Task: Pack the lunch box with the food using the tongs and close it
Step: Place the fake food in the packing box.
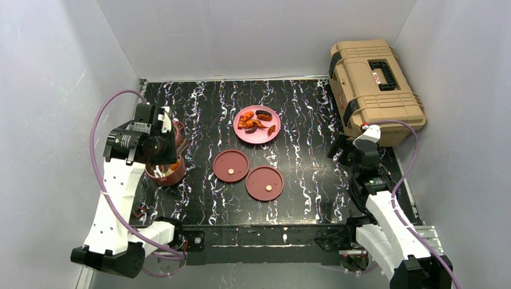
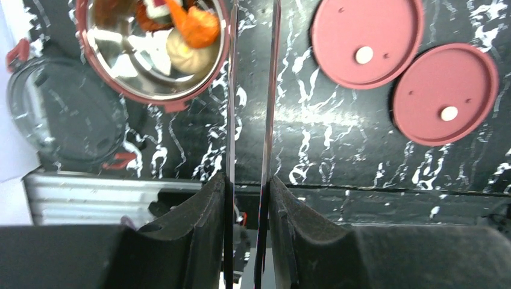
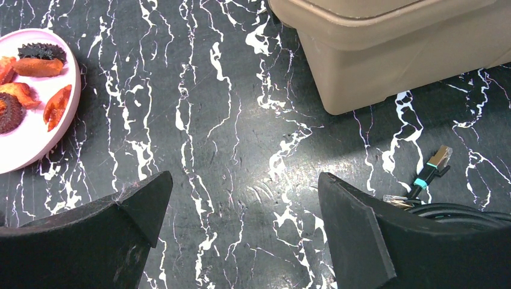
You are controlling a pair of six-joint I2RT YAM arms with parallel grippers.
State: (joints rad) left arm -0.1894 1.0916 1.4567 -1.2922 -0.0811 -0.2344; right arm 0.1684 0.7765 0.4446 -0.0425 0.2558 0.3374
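The black marbled table fills the floor of the white-walled cell. The large tan toolbox sits at its far right corner, its lid down. The left arm reaches over the left side of the table and the right arm is folded low at the right, near the toolbox.

The pink plate lies toward the far middle and carries the food not yet packed: orange-red chunks and a dark brown piece. Two maroon disc lids, each with a pale centre dot, lie flat nearer the middle. One is to the left and the other is just beside it to the near right, with their rims almost touching.

One bowl of the lunch box stands at the left of the table under the left arm. It is open and steel-lined, and it holds a pale bun and an orange piece.

The left gripper is narrowed onto the tongs, with both thin blades pinched between its pads. The blades run past the bowl's right rim with a slim gap between them, and their tips are out of view.

The right gripper hangs wide apart over bare table, holding nothing. A small cable plug lies on the table to its right
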